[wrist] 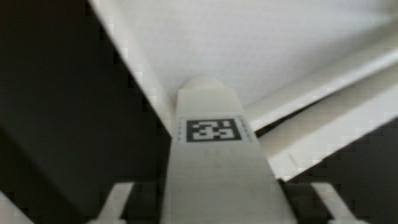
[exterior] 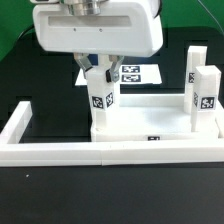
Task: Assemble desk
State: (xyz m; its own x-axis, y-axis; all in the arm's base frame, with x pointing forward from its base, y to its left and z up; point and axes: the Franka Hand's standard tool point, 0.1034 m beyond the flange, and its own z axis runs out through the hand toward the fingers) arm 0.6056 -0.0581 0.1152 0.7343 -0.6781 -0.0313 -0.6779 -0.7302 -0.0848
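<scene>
The white desk top (exterior: 145,112) lies inside the border wall, and shows pale behind the leg in the wrist view (wrist: 214,50). Two tagged white legs (exterior: 198,68) (exterior: 207,92) stand upright at its corners on the exterior view's right. A third tagged leg (exterior: 100,97) stands upright at the corner on the exterior view's left. My gripper (exterior: 99,78) hangs straight over this leg, one finger on each side. In the wrist view the leg (wrist: 217,150) fills the middle between my fingers (wrist: 121,205), and my gripper (wrist: 221,203) is closed on it.
The low white U-shaped border wall (exterior: 100,152) runs along the front and both sides of the desk top. The marker board (exterior: 138,72) lies flat on the dark table behind the gripper. A green backdrop stands behind the table.
</scene>
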